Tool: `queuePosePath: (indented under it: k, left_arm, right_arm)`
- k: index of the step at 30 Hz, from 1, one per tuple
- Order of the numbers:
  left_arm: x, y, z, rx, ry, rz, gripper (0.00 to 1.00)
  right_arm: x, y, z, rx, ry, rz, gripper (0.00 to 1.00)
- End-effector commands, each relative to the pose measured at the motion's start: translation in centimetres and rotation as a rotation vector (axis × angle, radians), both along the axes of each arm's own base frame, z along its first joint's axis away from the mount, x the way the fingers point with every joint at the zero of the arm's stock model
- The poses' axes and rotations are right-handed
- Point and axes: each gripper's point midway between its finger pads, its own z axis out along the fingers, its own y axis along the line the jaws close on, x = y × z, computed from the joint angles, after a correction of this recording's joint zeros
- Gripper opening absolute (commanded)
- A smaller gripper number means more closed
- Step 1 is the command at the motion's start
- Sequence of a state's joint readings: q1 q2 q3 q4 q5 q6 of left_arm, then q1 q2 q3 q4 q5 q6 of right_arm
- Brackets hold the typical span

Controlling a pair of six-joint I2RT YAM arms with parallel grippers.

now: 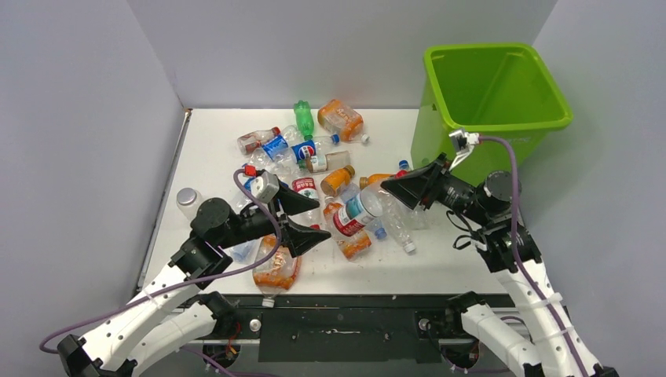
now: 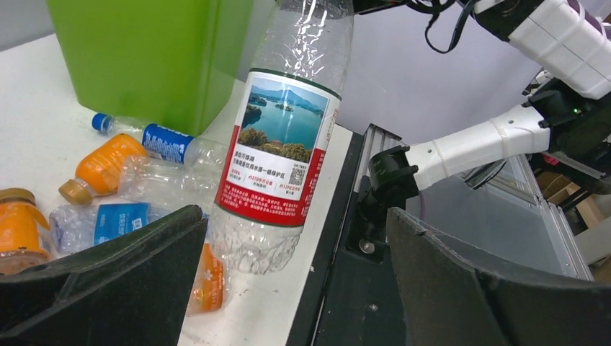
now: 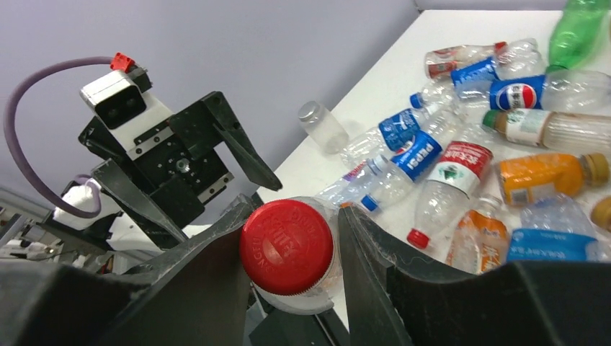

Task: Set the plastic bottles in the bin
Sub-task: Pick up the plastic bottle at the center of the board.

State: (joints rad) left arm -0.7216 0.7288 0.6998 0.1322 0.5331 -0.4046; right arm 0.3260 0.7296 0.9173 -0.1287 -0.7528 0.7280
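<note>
Progress: basically at the start. What showed of the bin interior, upper right of the top view, had no bottle in it, though its floor was out of sight. My right gripper was clamped on the neck of one clear bottle just under its red cap, fingers pressed in on both sides in the right wrist view. That bottle, with a red-banded lake-scene label, sat centre frame, angled down toward the pile. I couldn't tell whether its base was off the table or resting on the bottles below. My left gripper was spread wide and held nothing; the held bottle showed between its jaws in the left wrist view, untouched. Everything else lay on the table: a green bottle and a big orange one at top centre, a Pepsi bottle below them, a flattened orange bottle at the lower edge, a capped clear one far left. So one in hand, none confirmed binned, whole pile to go — my read: bringing the bottle left between my left gripper's open fingers would come next.
</note>
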Motion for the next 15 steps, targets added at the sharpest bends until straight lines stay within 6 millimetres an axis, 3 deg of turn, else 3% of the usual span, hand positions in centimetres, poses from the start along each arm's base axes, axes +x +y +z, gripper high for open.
queuePosePath:
  k: [1,7,10,15]
  left_arm:
    - [-0.5,0.2,4.4,-0.047,-0.136,-0.007,0.96]
    - [2.5,0.4,2.4,-0.001,-0.138,0.126,0.96]
    - [1.9,-0.2,0.8,0.028,-0.12,0.068,0.96]
    - [0.3,-0.4,-0.2,0.04,-0.122,-0.013,0.96]
  right_arm:
    - [-0.4,2.0,4.8,0.01,-0.103,0.064,0.05]
    - [-1.0,6.7,2.5,-0.134,-0.053,0.106,0.05]
    - [-2.3,9.4,1.5,-0.192,-0.05,0.128,0.05]
    - [-3.4,12.0,2.2,-0.221,-0.076,0.15,0.05]
